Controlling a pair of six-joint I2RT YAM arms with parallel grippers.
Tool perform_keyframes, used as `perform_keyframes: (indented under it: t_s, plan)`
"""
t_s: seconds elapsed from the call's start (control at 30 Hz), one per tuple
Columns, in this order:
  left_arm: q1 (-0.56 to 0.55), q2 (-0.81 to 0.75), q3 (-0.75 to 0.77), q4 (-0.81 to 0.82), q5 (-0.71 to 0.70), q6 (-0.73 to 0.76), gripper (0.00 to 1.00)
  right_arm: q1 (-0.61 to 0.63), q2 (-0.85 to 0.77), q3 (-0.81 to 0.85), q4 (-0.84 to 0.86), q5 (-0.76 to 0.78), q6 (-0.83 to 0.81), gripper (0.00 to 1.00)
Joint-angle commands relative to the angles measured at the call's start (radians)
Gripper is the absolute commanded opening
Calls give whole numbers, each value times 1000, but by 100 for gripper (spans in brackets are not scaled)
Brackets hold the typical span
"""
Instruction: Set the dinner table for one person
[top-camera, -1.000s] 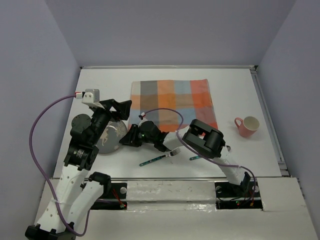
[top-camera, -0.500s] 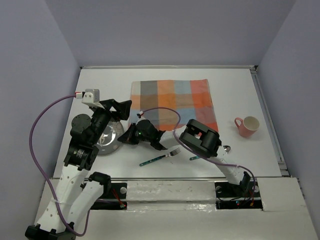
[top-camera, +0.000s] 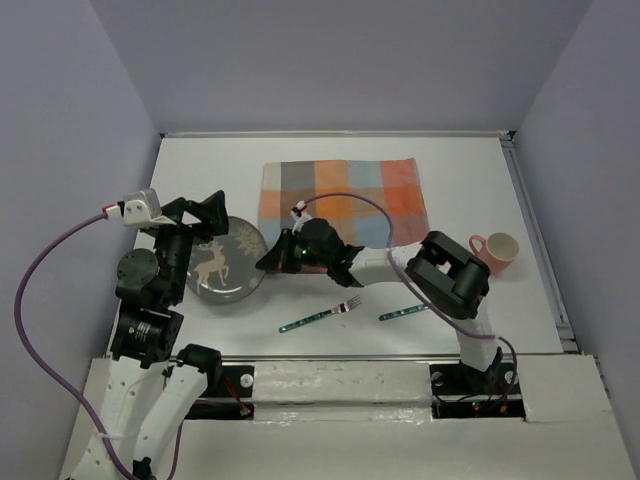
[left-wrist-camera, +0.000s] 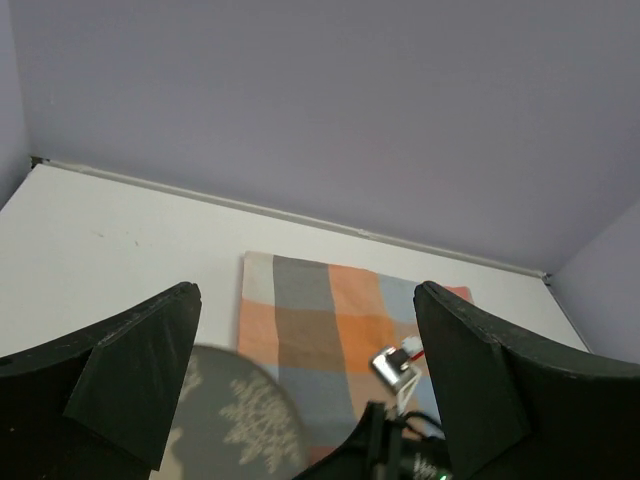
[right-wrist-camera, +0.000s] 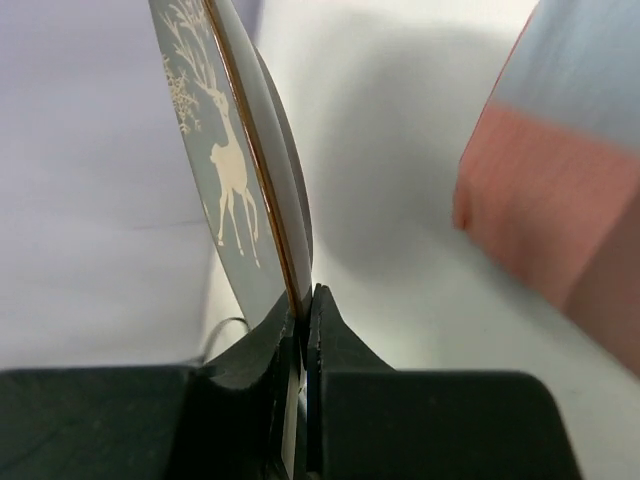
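A grey plate (top-camera: 225, 266) with a white deer sits over the left part of the white dinner table (top-camera: 470, 180). My right gripper (top-camera: 272, 258) is shut on the plate's right rim. In the right wrist view the rim (right-wrist-camera: 250, 170) is pinched between the closed fingers (right-wrist-camera: 330, 330). My left gripper (top-camera: 200, 212) is open and empty, just behind the plate's left side. In the left wrist view its fingers (left-wrist-camera: 130, 370) stand wide apart above the plate (left-wrist-camera: 240, 425). The orange-and-blue checked mat (top-camera: 345, 200) lies behind the right gripper.
A pink mug (top-camera: 497, 252) stands at the right. A teal-handled fork (top-camera: 322, 315) and a second teal-handled utensil (top-camera: 405, 313) lie near the front edge. The right arm's forearm reaches across the mat's front edge. Walls close the table at the back and sides.
My left arm has drawn back to the left, off the plate. My right gripper has shifted right and toward the mat with the plate, which now shows almost whole. The right elbow swung right.
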Motion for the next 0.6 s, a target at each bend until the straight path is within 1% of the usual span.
perform_keyframes:
  t_s: [0.0, 0.07, 0.1, 0.3, 0.4, 0.57]
  plan:
    - [6, 3, 24, 15, -38, 16, 99, -230, -182, -91, 337, -239, 183, 0]
    - [6, 4, 23, 15, -32, 11, 99, -299, -207, -154, 416, -263, 244, 0]
    - [6, 1, 18, 17, -26, 10, 99, -358, -231, -197, 448, -300, 253, 0]
    - [4, 13, -3, 35, 49, -9, 99, -530, -334, -335, 346, -274, 152, 0]
    - [4, 16, -8, 46, 72, -9, 99, -572, -368, -344, 261, -245, 66, 0]
    - [0, 24, -12, 52, 88, -10, 99, -620, -340, -346, 226, -232, 47, 0]
